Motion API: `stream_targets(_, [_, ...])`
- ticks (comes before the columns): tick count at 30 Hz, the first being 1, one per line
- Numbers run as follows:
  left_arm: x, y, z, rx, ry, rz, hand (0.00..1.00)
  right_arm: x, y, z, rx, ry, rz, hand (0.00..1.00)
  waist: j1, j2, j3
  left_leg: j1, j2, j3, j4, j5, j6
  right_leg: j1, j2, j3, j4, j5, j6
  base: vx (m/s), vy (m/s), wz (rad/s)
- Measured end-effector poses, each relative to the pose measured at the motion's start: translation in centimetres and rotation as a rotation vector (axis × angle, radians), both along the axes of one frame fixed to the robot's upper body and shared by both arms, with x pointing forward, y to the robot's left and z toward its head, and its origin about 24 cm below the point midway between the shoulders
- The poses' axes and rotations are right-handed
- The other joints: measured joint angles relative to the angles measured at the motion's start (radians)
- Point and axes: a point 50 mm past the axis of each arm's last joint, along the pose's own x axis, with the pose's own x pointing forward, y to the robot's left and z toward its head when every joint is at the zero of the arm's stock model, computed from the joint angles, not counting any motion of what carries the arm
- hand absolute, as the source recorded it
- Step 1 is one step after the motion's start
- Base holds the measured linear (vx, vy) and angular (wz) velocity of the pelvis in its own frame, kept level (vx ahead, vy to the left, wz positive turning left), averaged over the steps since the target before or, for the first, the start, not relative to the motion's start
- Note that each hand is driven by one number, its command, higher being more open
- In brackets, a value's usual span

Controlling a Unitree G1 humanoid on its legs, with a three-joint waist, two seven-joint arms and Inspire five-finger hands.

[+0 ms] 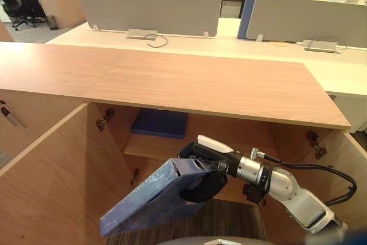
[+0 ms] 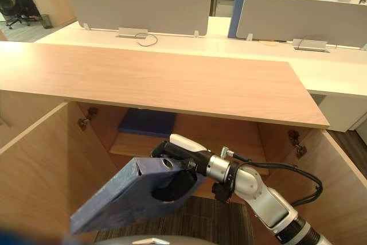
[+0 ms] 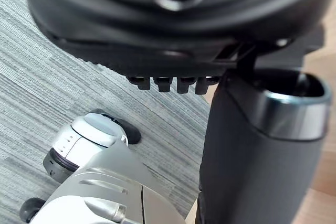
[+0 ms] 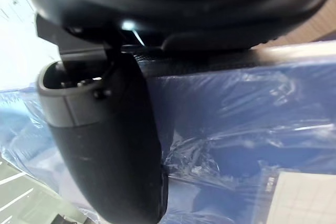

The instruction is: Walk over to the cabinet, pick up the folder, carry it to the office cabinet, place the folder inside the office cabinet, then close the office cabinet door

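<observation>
We see the right hand (image 1: 207,183) at the lower centre of the head views, clamped on the folder (image 1: 150,203). Its white-capped thumb (image 1: 215,143) lies over the folder's upper edge and the rest of the hand curls beneath. The folder, blue and wrapped in clear film, is tilted, its free end dropping toward the lower left, just in front of the open office cabinet (image 1: 172,78). The left door (image 1: 51,182) stands open at the left edge and the right door (image 1: 344,176) at the right edge. On the shelf (image 1: 143,148) inside, at mid-frame, lies a flat dark-blue thing (image 1: 160,123), perhaps another folder. The left hand (image 3: 157,35) hangs over grey carpet (image 3: 47,77) in its wrist view; it is fully open.
</observation>
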Motion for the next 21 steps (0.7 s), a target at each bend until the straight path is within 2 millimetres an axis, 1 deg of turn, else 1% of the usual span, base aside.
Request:
stream_targets(4, [0.5, -0.1, 0.0, 0.023, -0.001, -0.012, 1.0, -0.3, -0.4, -4.0, -0.14, 0.097, -0.016, 0.0, 0.002, 0.003, 0.015, 0.001, 0.0, -0.014, 0.0, 0.001, -0.002, 0.009, -0.001, -0.019, 0.005, -0.008, -0.001, 0.0, -0.013, 0.13])
stream_targets(6, [0.8, -0.1, 0.0, 0.035, -0.005, -0.016, 1.0, -0.6, -1.1, -6.9, -0.221, 0.167, -0.065, 0.0, 0.002, 0.006, 0.03, 0.003, -0.004, -0.028, 0.0, 0.001, -0.002, 0.017, -0.006, -0.032, 0.005, -0.014, 0.001, -0.01, 0.001, 0.16])
stream_targets(7, [0.8, -0.1, 0.0, 0.037, -0.005, -0.017, 1.0, -0.6, -1.2, -7.3, -0.23, 0.177, -0.074, 0.0, 0.002, 0.005, 0.031, 0.003, -0.005, -0.031, 0.0, 0.001, -0.002, 0.018, -0.006, -0.034, 0.006, -0.016, 0.001, 0.0, 0.002, 0.14])
stream_targets(9, [1.1, -0.1, 0.0, 0.052, -0.012, -0.019, 1.0, -0.6, -1.4, -10.0, -0.269, 0.249, -0.166, 0.0, 0.003, 0.01, 0.04, 0.001, -0.006, -0.039, -0.001, 0.001, -0.003, 0.018, -0.008, -0.045, 0.013, -0.023, 0.001, 0.01, -0.004, 0.12])
stream_targets(10, [1.3, -0.2, 0.0, 0.056, -0.017, -0.022, 1.0, -0.6, -1.6, -10.7, -0.277, 0.27, -0.205, 0.0, 0.003, 0.007, 0.041, 0.001, -0.007, -0.042, -0.001, 0.001, -0.003, 0.018, -0.009, -0.048, 0.016, -0.026, 0.001, 0.01, -0.012, 0.16])
stream_targets(11, [1.8, -0.3, 0.1, 0.062, -0.029, -0.032, 1.0, -0.3, -1.7, -12.0, -0.279, 0.314, -0.302, 0.0, 0.004, 0.017, 0.049, -0.001, -0.008, -0.05, -0.001, 0.002, -0.004, 0.018, -0.011, -0.057, 0.022, -0.031, 0.001, 0.01, -0.016, 0.15])
stream_targets(12, [2.0, -0.4, 0.1, 0.063, -0.035, -0.035, 1.0, -0.2, -1.9, -12.7, -0.275, 0.341, -0.361, 0.0, 0.004, 0.018, 0.05, -0.001, -0.009, -0.053, -0.001, 0.002, -0.004, 0.018, -0.011, -0.06, 0.023, -0.033, 0.002, 0.01, -0.017, 0.21])
stream_targets(14, [2.9, -0.9, 0.2, 0.071, -0.069, -0.039, 1.0, 0.3, -3.1, -14.4, -0.195, 0.444, -0.633, 0.0, 0.004, 0.034, 0.059, -0.01, -0.016, -0.072, -0.001, 0.004, -0.006, 0.017, -0.018, -0.079, 0.026, -0.039, 0.004, 0.01, -0.008, 0.24])
stream_targets(15, [3.2, -1.0, 0.3, 0.073, -0.078, -0.041, 1.0, 0.3, -3.5, -14.7, -0.159, 0.473, -0.706, 0.0, 0.004, 0.036, 0.061, -0.012, -0.017, -0.076, -0.001, 0.004, -0.005, 0.017, -0.019, -0.083, 0.026, -0.04, 0.005, 0.02, 0.001, 0.22])
stream_targets(17, [3.8, -1.0, 0.5, 0.094, -0.096, -0.047, 1.0, -0.1, -4.9, -16.1, 0.035, 0.622, -0.987, 0.0, 0.02, 0.042, 0.062, -0.012, -0.02, -0.085, -0.003, 0.004, -0.005, 0.018, -0.022, -0.093, 0.027, -0.045, 0.006, 0.04, -0.001, 0.15])
stream_targets(18, [3.9, -1.0, 0.5, 0.099, -0.098, -0.048, 1.0, -0.2, -5.2, -16.3, 0.08, 0.652, -1.051, 0.0, 0.022, 0.042, 0.062, -0.013, -0.02, -0.088, -0.003, 0.004, -0.006, 0.018, -0.022, -0.097, 0.027, -0.046, 0.006, 0.04, -0.011, 0.15])
stream_targets(20, [4.1, -0.9, 0.6, 0.113, -0.095, -0.047, 1.0, -0.5, -5.5, -16.8, 0.241, 0.739, -1.224, 0.0, 0.025, 0.04, 0.064, -0.018, -0.02, -0.097, -0.007, 0.005, -0.006, 0.017, -0.024, -0.108, 0.027, -0.051, 0.005, 0.03, -0.014, 0.13])
stream_targets(21, [4.1, -0.9, 0.6, 0.115, -0.092, -0.048, 1.0, -0.6, -5.5, -16.9, 0.284, 0.758, -1.261, 0.0, 0.025, 0.04, 0.064, -0.018, -0.02, -0.097, -0.008, 0.005, -0.007, 0.017, -0.025, -0.109, 0.027, -0.052, 0.005, 0.02, 0.0, 0.05])
